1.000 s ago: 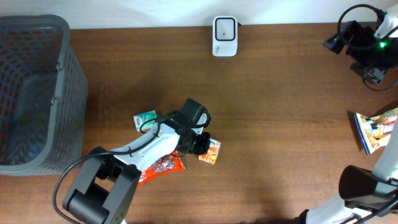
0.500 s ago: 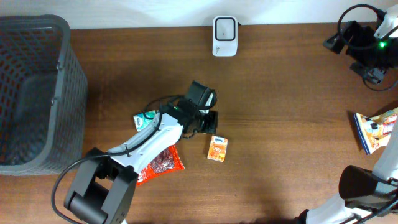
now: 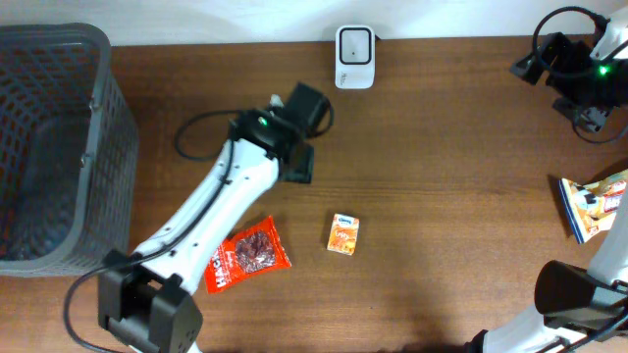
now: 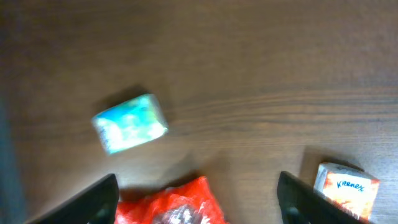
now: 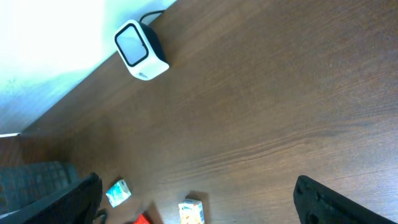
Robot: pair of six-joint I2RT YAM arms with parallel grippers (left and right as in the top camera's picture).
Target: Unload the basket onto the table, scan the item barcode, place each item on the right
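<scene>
1. Overhead view: a brown wood-grain table (image 3: 451,147) is carrying one white scanner (image 3: 354,57), a rounded-corner block with a dark square window, standing at the far edge.
2. One grey basket (image 3: 49,147) of open plastic mesh, with sloping walls, is sitting at the left end of the table.
3. The item, one small orange tissue box (image 3: 343,234) of printed card, is lying flat on the bare wood. It is lying well apart from the scanner and near the right side of one crinkled, glossy red snack packet (image 3: 247,255).
4. Left wrist view: one soft, pillow-shaped teal packet (image 4: 130,123) is lying apart from the red snack packet and the tissue box; overhead, the arm is hiding it.
5. One flat blue-and-orange package (image 3: 594,206) is resting at the right edge of the table.
6. The left gripper (image 4: 199,202) is hovering over the table between the scanner and the packets, its two black fingers standing wide apart with nothing between them.
7. The right gripper (image 5: 199,208) is hanging over the right of the table, its two dark fingers likewise spread wide and holding nothing.
</scene>
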